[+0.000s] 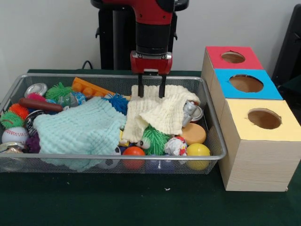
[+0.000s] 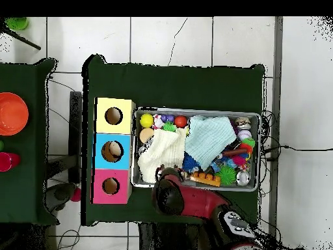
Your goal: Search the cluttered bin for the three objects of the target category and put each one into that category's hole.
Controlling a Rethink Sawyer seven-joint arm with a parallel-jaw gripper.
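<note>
The wire mesh bin (image 1: 214, 136) is full of clutter and also shows in the overhead view (image 2: 198, 111). My gripper (image 1: 151, 92) is open. Its fingertips (image 1: 140, 92) rest at the far edge of a pale yellow cloth (image 1: 160, 113), which is draped over the bin's right half. A mint green cloth (image 1: 80, 129) covers the items to the left of it. To the right stands a wooden box with a red-topped hole (image 1: 233, 57), a blue-topped hole (image 1: 246, 83) and a yellow-topped hole (image 1: 265, 118). In the overhead view the arm (image 2: 188, 198) hides the gripper.
Loose items show around the cloths: a yellow ball (image 1: 198, 150), an orange ball (image 1: 134, 151), an orange disc (image 1: 194, 133), a green spiky ball (image 1: 154, 139), a baseball (image 1: 14, 135), a brown sausage shape (image 1: 40, 104), an orange block (image 1: 89, 88) and metal cans (image 1: 35, 89).
</note>
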